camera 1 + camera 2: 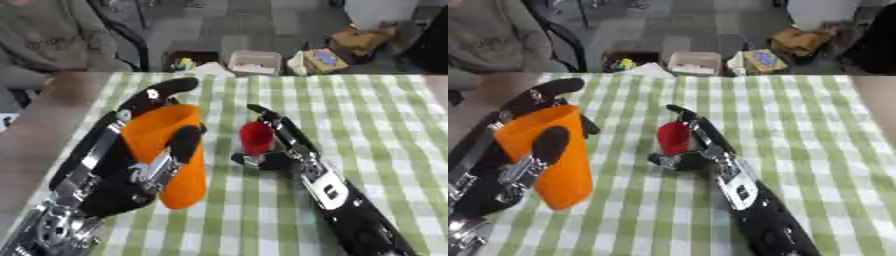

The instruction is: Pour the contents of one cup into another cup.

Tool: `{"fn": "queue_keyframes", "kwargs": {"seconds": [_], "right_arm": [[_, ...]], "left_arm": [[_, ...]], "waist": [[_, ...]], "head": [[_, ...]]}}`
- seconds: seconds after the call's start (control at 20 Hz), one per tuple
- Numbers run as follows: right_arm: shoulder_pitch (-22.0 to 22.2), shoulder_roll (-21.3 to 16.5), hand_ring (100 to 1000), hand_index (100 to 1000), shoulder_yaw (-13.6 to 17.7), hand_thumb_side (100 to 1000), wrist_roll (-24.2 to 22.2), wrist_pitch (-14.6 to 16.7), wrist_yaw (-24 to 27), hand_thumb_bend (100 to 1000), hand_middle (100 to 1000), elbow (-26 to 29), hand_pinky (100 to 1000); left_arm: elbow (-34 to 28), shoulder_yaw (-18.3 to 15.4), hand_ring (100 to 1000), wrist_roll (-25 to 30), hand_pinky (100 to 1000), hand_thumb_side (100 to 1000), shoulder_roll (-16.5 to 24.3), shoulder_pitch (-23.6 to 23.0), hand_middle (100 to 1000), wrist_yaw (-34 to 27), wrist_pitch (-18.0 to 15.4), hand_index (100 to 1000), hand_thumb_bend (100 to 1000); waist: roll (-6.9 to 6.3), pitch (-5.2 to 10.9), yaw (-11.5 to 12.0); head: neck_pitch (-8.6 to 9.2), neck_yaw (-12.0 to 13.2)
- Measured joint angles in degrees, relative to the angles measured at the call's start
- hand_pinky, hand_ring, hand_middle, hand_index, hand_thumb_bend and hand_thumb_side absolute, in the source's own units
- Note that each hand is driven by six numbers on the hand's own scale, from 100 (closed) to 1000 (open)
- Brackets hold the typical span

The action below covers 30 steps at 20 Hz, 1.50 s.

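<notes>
Left robot hand (pixel 140 170) grips orange cup (pixel 166 150) aloft for pouring; right robot hand (pixel 284 150) is open around red cup (pixel 256 137) — standing on worktop (pixel 385 120).

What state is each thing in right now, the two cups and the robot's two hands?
Orange cup: lifted off the table, roughly upright, mouth up.
Red cup: standing upright on the checked tablecloth.
Left hand: curled round the orange cup.
Right hand: beside the red cup, fingers against it.
</notes>
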<state>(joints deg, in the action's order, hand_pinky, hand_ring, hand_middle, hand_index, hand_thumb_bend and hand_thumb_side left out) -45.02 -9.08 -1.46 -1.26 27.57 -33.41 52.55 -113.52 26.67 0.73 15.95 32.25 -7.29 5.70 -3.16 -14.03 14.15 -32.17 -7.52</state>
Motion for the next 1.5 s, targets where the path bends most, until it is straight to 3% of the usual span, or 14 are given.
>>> {"fn": "queue_keyframes", "kwargs": {"seconds": [0.3, 0.45, 0.7, 0.75, 0.8, 0.85, 1.1, 1.5], "right_arm": [[-0.43, 0.18, 930, 930, 0.0, 332, 0.36, 0.2, -1.32, 535, 388, -0.55, 647], [-0.68, 0.28, 851, 896, 0.02, 306, 0.7, 0.3, -1.84, 422, 312, -0.94, 573], [-0.86, 0.32, 659, 803, 0.06, 172, 1.55, 0.29, -2.13, 224, 159, -1.27, 422], [-0.87, 0.33, 611, 780, 0.08, 176, 1.78, 0.32, -2.13, 110, 131, -1.27, 403], [-0.88, 0.33, 591, 768, 0.08, 121, 2.06, 0.32, -2.12, 143, 116, -1.27, 392], [-0.88, 0.33, 571, 755, 0.09, 107, 2.35, 0.31, -2.07, 120, 102, -1.27, 383], [-0.89, 0.28, 470, 687, 0.22, 100, 3.46, 0.09, -1.05, 100, 100, -1.24, 325], [-0.83, -0.72, 462, 687, 0.4, 100, 4.16, -0.12, 1.04, 100, 100, -1.06, 318]], "left_arm": [[0.0, 0.04, 643, 0.14, 138, 547, -0.43, 0.04, 257, 0.0, -0.18, 885, 100], [0.0, 0.24, 644, 0.2, 139, 548, -0.43, 0.05, 259, 0.02, -0.24, 885, 100], [0.0, 0.33, 646, 0.39, 140, 552, -0.43, 0.05, 260, 0.07, -0.43, 886, 100], [0.0, 0.33, 646, 0.41, 140, 552, -0.43, 0.05, 261, 0.07, -0.47, 886, 100], [0.0, 0.33, 647, 0.41, 140, 552, -0.43, 0.05, 261, 0.07, -0.51, 886, 100], [0.0, 0.33, 647, 0.39, 140, 553, -0.43, 0.05, 261, 0.07, -0.55, 886, 100], [0.0, 0.34, 648, 0.49, 141, 555, -0.43, 0.05, 263, 0.0, -0.9, 886, 100], [0.0, 0.48, 650, 0.94, 146, 556, -0.42, 0.12, 266, -0.3, -1.49, 888, 100]], "waist": [[-0.16, -0.16, 0.34], [-0.18, -0.21, 0.36], [-0.23, -0.26, 0.35], [-0.23, -0.27, 0.34], [-0.23, -0.28, 0.33], [-0.23, -0.28, 0.31], [-0.23, -0.28, 0.2], [0.08, -0.29, -0.45]], "head": [[0.2, -0.2], [0.51, -0.21], [0.52, -0.22], [0.52, -0.22], [0.52, -0.22], [0.52, -0.22], [0.52, -0.21], [0.57, -0.19]]}}
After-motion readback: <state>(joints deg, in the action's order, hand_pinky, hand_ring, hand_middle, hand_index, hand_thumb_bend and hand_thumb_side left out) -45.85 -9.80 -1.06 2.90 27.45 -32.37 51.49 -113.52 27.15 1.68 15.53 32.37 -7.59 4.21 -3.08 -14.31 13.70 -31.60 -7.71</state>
